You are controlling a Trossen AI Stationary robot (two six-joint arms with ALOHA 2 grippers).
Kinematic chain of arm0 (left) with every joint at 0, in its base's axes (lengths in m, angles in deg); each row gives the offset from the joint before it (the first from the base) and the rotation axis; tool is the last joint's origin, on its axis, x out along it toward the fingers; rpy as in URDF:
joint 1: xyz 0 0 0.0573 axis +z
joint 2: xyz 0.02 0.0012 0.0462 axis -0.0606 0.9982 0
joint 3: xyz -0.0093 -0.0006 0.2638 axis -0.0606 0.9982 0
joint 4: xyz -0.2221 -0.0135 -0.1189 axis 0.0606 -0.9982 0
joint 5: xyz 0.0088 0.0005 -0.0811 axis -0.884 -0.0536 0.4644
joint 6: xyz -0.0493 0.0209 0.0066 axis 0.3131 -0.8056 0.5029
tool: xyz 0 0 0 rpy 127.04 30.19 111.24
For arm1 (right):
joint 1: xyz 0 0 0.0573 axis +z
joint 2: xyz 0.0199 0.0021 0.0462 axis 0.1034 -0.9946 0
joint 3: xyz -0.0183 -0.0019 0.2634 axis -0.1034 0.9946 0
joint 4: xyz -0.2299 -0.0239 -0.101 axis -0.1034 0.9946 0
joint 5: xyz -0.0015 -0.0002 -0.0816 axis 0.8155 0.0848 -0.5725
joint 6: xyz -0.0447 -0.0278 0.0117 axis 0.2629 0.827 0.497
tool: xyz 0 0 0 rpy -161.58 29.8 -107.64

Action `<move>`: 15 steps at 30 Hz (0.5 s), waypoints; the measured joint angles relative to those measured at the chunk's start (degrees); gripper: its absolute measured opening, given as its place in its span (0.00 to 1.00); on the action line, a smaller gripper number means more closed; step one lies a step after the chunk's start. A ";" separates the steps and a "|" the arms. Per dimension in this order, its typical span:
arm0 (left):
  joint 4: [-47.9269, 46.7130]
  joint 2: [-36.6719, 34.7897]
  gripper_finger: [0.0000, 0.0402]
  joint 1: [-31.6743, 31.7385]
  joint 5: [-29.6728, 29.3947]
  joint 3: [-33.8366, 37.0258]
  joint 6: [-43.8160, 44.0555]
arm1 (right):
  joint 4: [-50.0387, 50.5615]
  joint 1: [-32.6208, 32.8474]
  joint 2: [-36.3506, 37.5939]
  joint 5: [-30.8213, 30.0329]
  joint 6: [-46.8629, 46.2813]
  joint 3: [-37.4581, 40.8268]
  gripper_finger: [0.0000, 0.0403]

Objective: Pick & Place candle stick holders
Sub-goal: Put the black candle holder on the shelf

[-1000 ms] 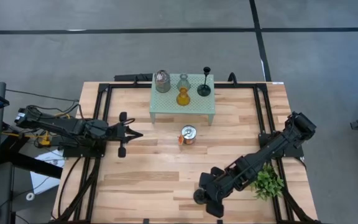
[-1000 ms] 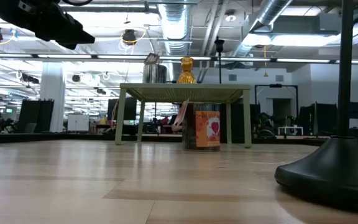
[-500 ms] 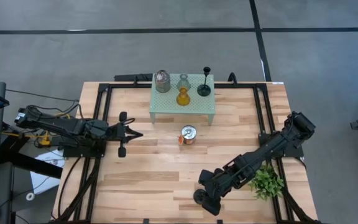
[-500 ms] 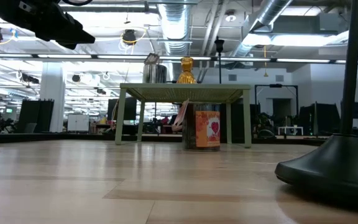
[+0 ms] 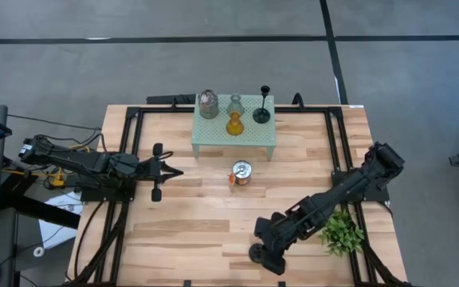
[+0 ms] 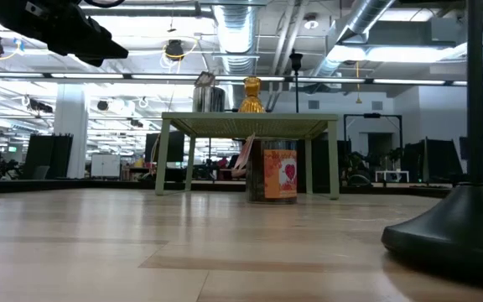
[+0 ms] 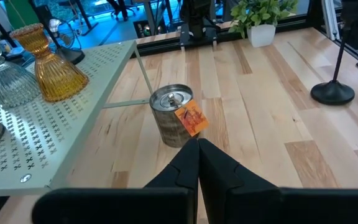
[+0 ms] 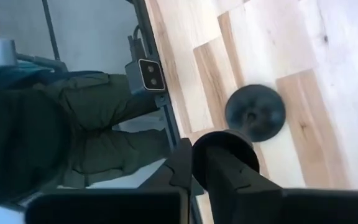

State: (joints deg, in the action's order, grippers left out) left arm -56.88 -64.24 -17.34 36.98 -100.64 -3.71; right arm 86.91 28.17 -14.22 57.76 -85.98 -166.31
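Shifted slightly toward the right table edge since the earlier low-view frames, the slim-stemmed black holder point(image 6: 466, 226) stands upright on its round base near the front of the table point(image 5: 190, 231). Right gripper point(image 8: 224, 163) — fingers clamped on the stem top, seen from above the base. Left gripper point(image 5: 175, 172) waits at the left side with fingers closed on nothing. Remaining holders sit on the mesh stand point(image 5: 213, 140); the orange-and-silver tin point(image 5: 241, 173) stands in front of it. Advisable technique — lift vertically before translating, keep the stem plumb, and clear the tin and the plant point(image 5: 343, 234).
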 joint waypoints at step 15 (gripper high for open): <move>-0.02 0.00 0.02 0.01 0.00 0.02 0.00 | 9.86 -0.04 6.31 -13.75 6.83 0.37 0.00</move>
State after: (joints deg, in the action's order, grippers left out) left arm -56.91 -64.24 -17.33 36.98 -100.62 -3.71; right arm 96.78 28.13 -7.91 44.01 -79.15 -165.94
